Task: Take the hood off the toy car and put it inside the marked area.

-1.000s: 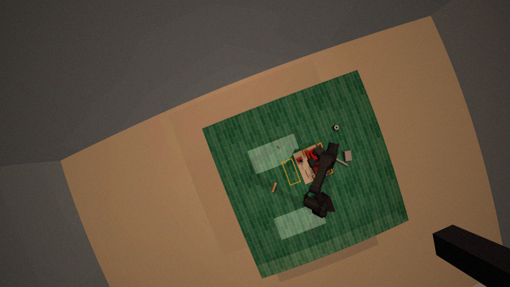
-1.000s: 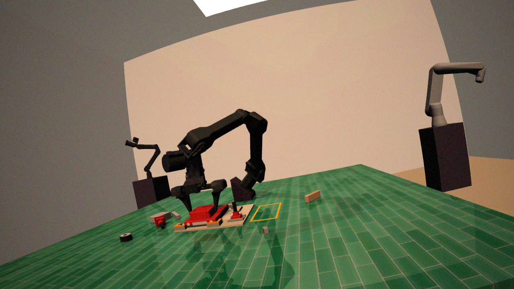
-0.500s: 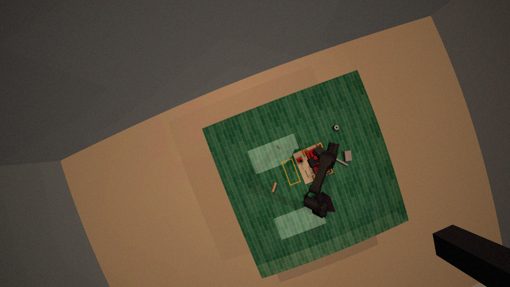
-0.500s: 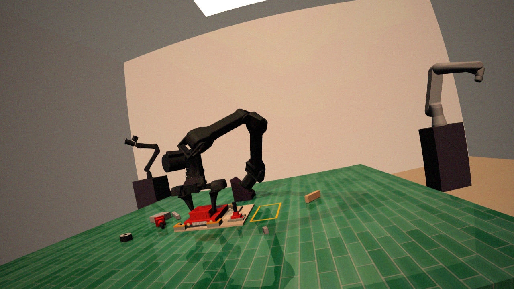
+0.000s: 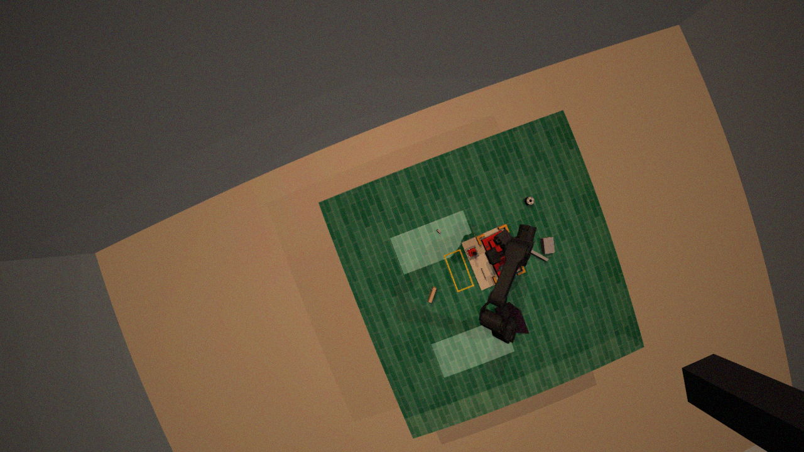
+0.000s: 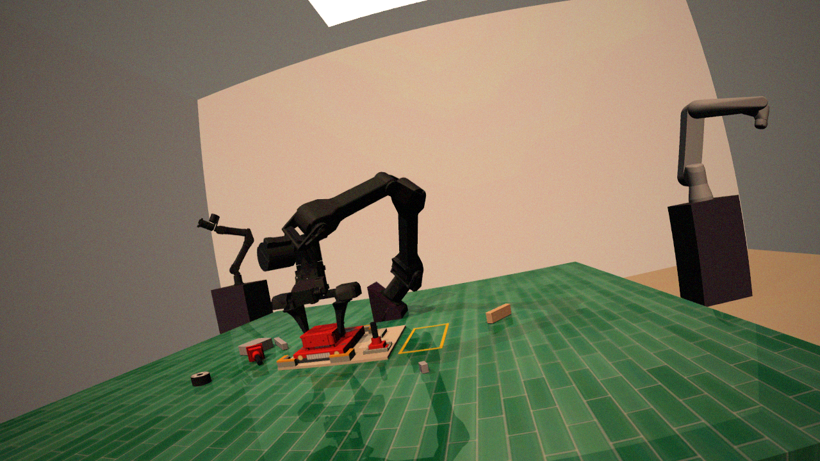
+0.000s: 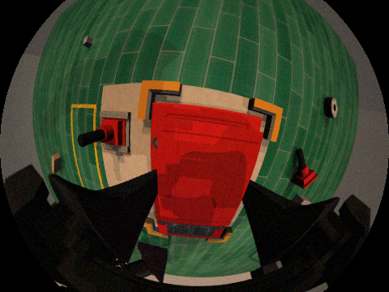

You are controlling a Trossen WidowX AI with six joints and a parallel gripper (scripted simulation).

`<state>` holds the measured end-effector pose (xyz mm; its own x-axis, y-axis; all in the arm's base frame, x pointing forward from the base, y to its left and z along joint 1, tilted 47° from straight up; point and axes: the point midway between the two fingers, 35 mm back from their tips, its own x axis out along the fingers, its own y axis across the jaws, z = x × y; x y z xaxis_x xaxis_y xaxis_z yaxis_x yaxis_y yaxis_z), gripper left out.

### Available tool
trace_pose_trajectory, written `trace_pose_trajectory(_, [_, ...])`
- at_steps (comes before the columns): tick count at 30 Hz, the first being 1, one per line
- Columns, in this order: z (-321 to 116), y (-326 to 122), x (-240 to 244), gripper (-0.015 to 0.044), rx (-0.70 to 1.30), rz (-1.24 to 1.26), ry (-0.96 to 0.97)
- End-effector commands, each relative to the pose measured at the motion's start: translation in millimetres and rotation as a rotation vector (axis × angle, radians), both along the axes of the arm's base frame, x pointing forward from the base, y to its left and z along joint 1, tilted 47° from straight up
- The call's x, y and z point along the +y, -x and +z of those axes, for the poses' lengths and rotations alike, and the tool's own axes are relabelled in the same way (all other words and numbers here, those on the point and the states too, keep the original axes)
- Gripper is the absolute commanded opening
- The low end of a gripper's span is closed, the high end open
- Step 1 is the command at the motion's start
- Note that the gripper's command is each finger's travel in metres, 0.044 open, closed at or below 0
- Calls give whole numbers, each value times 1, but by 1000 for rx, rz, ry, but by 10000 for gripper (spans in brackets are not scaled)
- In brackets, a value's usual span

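Both fingers of the gripper (image 7: 199,197) are clamped on the toy car's hood (image 7: 203,181); grasp step done, next is a straight lift toward the yellow-outlined area (image 6: 424,337).

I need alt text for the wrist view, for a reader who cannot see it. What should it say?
The gripper is shut on the red toy car, its two dark fingers pressing on either side of the car near its front end. The car sits on a beige board with orange corner brackets on the green tiled table; a yellow outlined area lies at the left.
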<state>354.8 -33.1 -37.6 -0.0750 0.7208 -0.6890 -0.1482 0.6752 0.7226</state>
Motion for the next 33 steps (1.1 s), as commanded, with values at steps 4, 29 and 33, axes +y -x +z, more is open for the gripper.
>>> trace_pose_trajectory(4, [4,-1,-4,0,-5,5,5])
trace_pose_trajectory(29, [18,-3,-19,0,-4,4,6])
trace_pose_trajectory(33, [27,-4,-29,0,-4,4,6])
